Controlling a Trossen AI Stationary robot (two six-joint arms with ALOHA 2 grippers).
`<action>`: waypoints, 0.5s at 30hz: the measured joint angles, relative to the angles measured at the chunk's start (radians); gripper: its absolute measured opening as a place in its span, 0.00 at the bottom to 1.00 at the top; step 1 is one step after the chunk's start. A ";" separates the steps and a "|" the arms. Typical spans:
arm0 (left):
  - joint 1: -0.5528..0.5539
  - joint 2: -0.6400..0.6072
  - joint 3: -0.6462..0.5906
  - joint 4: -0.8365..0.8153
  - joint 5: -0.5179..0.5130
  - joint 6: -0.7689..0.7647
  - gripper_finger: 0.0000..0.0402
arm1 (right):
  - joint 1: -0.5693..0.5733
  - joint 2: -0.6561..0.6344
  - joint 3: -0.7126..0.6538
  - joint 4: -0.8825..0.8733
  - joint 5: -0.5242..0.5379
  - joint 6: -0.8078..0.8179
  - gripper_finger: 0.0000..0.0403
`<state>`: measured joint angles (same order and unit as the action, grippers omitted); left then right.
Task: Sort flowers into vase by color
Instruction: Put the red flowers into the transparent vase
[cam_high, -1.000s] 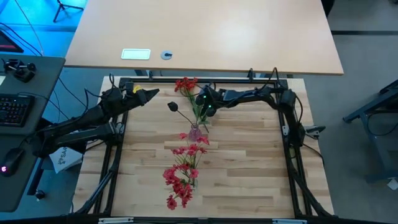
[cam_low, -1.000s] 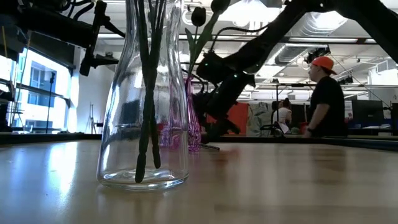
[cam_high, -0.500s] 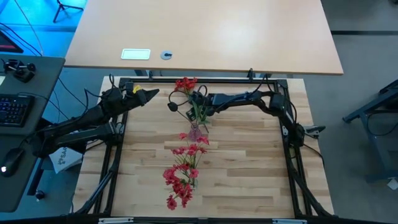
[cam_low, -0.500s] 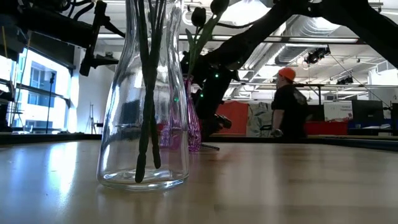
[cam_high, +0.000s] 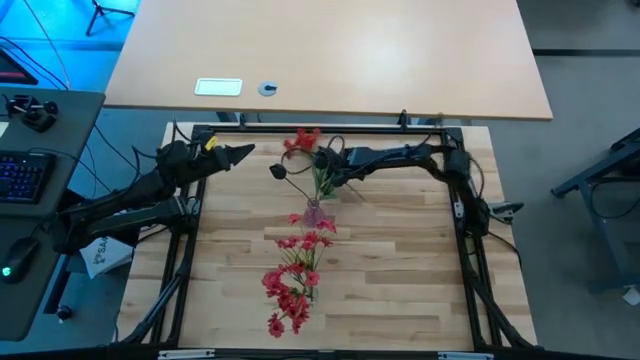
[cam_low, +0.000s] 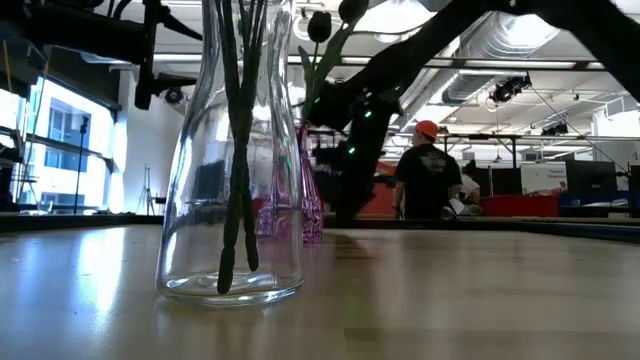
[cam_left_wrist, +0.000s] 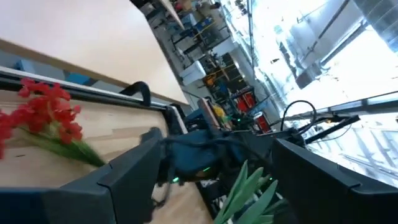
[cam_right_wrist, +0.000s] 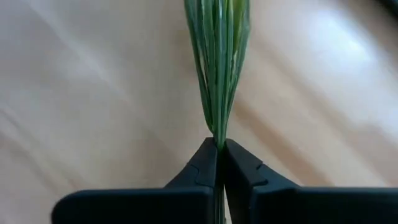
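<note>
A red flower (cam_high: 300, 139) with green leaves (cam_high: 322, 182) lies near the table's far edge, and my right gripper (cam_high: 327, 168) is shut on its green part (cam_right_wrist: 217, 74). A small pink vase (cam_high: 314, 212) at mid-table holds dark-headed flowers (cam_high: 278, 172). In the low view their heads (cam_low: 318, 25) rise above it. A clear glass vase (cam_low: 232, 270) near the front edge holds stems, with several red blossoms (cam_high: 292, 280) above it. My left gripper (cam_high: 244, 152) hovers open at the far left with nothing in it. My right gripper pinches the flower's narrow bundle of green leaves or stem (cam_right_wrist: 219, 134) between its two fingertips (cam_right_wrist: 202, 168). The green fans out straight ahead of the fingers, along their line. The arm reaches in low from the table's right. The red blossoms (cam_left_wrist: 43, 112) appear to rest on the table.
A black frame rail (cam_high: 320, 127) runs along the table's far edge, just behind the flower. The pink vase stands close on the near side of my right gripper. Bare wood (cam_high: 400, 260) lies to the right of both vases. A person (cam_low: 425, 180) stands in the room beyond.
My right gripper has gone a little toward the table's right, onto the green part of the red flower by the far edge. The flower has shifted slightly. In the room behind, a person has walked leftward.
</note>
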<state>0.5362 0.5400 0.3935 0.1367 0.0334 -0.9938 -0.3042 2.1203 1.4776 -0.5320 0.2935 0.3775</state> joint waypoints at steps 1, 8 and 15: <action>0.000 -0.006 0.000 -0.002 0.000 -0.002 0.74 | -0.006 -0.042 -0.037 0.016 0.009 0.000 0.01; 0.000 -0.055 0.000 -0.002 0.006 0.001 0.74 | -0.083 -0.479 -0.513 0.173 0.015 0.044 0.00; 0.000 -0.061 0.000 -0.003 -0.068 0.001 0.74 | -0.008 -0.881 -0.850 0.561 -0.193 0.195 0.00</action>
<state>0.5362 0.4786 0.3935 0.1333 -0.0349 -0.9932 -0.3120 1.2392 0.6274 0.0293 0.1001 0.5721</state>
